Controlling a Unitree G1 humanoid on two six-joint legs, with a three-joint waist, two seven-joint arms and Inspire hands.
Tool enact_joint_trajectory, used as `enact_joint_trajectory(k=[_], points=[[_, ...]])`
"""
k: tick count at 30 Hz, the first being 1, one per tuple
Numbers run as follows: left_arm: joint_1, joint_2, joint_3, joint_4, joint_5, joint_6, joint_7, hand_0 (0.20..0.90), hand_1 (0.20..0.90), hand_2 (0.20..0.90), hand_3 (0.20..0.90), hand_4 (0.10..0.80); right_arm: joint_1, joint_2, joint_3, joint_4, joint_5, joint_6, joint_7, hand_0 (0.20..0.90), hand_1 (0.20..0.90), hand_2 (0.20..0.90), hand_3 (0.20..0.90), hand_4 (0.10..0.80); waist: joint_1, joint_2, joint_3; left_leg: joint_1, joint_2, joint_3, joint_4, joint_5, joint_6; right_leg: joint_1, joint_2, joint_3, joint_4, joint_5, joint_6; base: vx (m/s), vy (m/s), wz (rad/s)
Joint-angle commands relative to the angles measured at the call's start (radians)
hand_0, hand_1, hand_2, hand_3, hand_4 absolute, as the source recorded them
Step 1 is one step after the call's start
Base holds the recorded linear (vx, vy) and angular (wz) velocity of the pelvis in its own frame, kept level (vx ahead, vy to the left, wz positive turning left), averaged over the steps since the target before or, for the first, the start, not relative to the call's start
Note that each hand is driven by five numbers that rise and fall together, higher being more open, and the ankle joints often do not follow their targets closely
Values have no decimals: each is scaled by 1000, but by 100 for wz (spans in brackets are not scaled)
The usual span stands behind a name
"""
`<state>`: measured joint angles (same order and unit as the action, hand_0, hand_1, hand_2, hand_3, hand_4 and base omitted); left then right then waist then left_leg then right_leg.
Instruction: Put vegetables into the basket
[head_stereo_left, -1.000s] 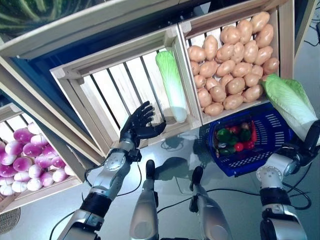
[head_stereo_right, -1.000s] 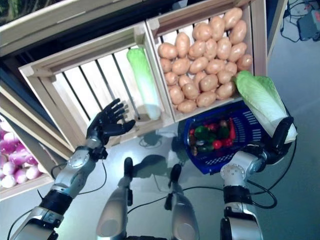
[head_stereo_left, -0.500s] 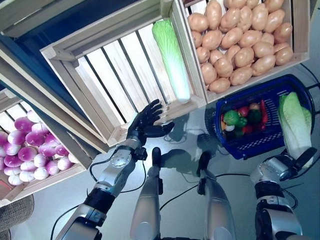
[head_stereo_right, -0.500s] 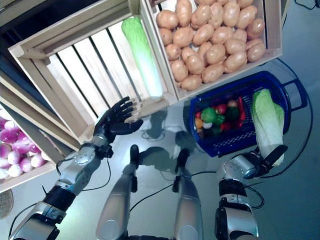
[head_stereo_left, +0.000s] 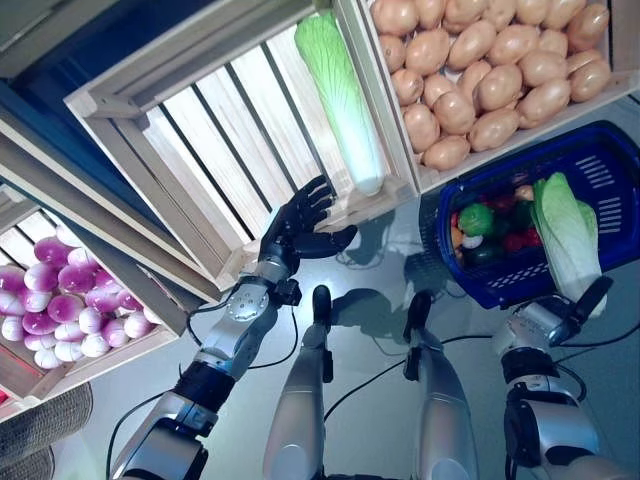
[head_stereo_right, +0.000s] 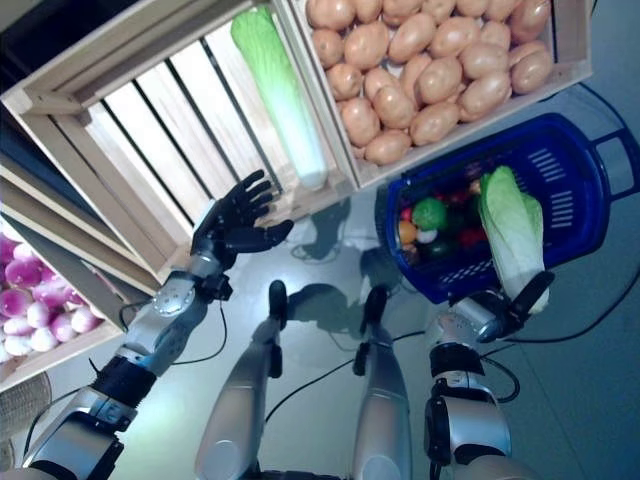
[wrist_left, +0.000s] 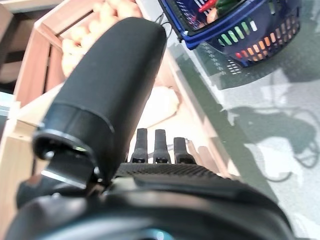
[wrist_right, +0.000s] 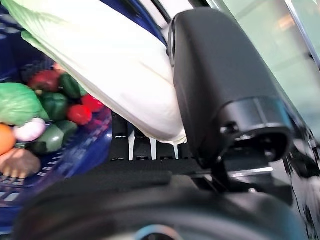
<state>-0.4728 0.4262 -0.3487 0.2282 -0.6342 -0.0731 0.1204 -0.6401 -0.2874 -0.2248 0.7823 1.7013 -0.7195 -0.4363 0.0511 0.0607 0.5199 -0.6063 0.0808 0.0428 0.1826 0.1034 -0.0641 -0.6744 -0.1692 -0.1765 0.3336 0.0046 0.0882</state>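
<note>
My right hand (head_stereo_left: 583, 303) is shut on the white stem end of a long green-and-white napa cabbage (head_stereo_left: 565, 232) and holds it over the blue basket (head_stereo_left: 610, 165), its leafy end above the vegetables inside. In the right wrist view the cabbage (wrist_right: 95, 65) lies across my palm, under the thumb (wrist_right: 220, 85). The basket (wrist_right: 75, 150) holds green peppers, red tomatoes and other small vegetables (head_stereo_right: 432, 222). My left hand (head_stereo_left: 300, 225) is open and empty at the front edge of the slatted wooden crate (head_stereo_left: 215, 140), a little below a second napa cabbage (head_stereo_left: 340, 95) lying in it.
The wooden stand's crates fill the upper part of the eye views, with a lower crate (head_stereo_left: 60, 310) at the left. The basket stands on the grey floor (head_stereo_left: 370, 290) right beside the stand's front edge.
My right hand has brought the cabbage lower and further over the basket's contents. The camera has tilted, shifting the whole scene. My left hand stays open by the crate.
</note>
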Motion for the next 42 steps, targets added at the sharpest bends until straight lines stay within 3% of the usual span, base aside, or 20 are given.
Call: enact_joint_trajectory(k=[1, 12, 27, 32, 36, 42], points=[[-39, 23, 36, -126, -15, -111, -10, 900, 900, 900, 900, 800, 11, -162, 10, -80, -192, 10, 56, 300, 300, 300, 300, 400, 1, 6, 0, -91, -77, -24, 136, -81, 0, 25, 19, -29, 52, -34, -17, 13, -61, 13], [-60, 74, 26, -154, -46, -98, -5, 900, 900, 900, 900, 800, -111, -302, 94, -37, -638, 163, -236, 300, 300, 300, 300, 400, 25, 22, 0, -230, -76, -39, 202, -77, 22, -145, -5, -11, 141, -24, -12, -5, -55, 10], [-85, 96, 12, -125, -43, -122, 1, 900, 900, 900, 900, 800, -201, -329, 144, 92, -633, 354, -373, 300, 300, 300, 300, 400, 34, 31, 0, -302, -81, -51, 243, -83, 22, -219, 3, 0, 158, -6, -17, 4, -28, 3], [-70, 87, 10, -132, -26, -140, 5, 900, 900, 900, 900, 800, -186, -308, 113, 79, -562, 217, -379, 300, 300, 300, 300, 400, 34, 36, 0, -304, -84, -53, 244, -86, 24, -220, 5, -1, 158, -9, -19, 0, 0, 0], [-44, 78, 17, -154, -5, -144, 9, 900, 900, 900, 900, 800, -137, -278, 69, 2, -518, 84, -267, 300, 300, 300, 300, 400, 29, 38, 0, -294, -85, -49, 228, -83, 28, -215, 9, -1, 157, -9, -17, -5, 42, 3], [19, 72, 54, -211, 7, -134, 18, 900, 900, 900, 900, 800, 27, -195, 38, -331, -595, -10, -204, 300, 300, 300, 300, 400, 1, 22, 0, -277, -85, -41, 214, -79, 33, -204, 24, 9, 153, -11, -16, -4, 42, 0]])
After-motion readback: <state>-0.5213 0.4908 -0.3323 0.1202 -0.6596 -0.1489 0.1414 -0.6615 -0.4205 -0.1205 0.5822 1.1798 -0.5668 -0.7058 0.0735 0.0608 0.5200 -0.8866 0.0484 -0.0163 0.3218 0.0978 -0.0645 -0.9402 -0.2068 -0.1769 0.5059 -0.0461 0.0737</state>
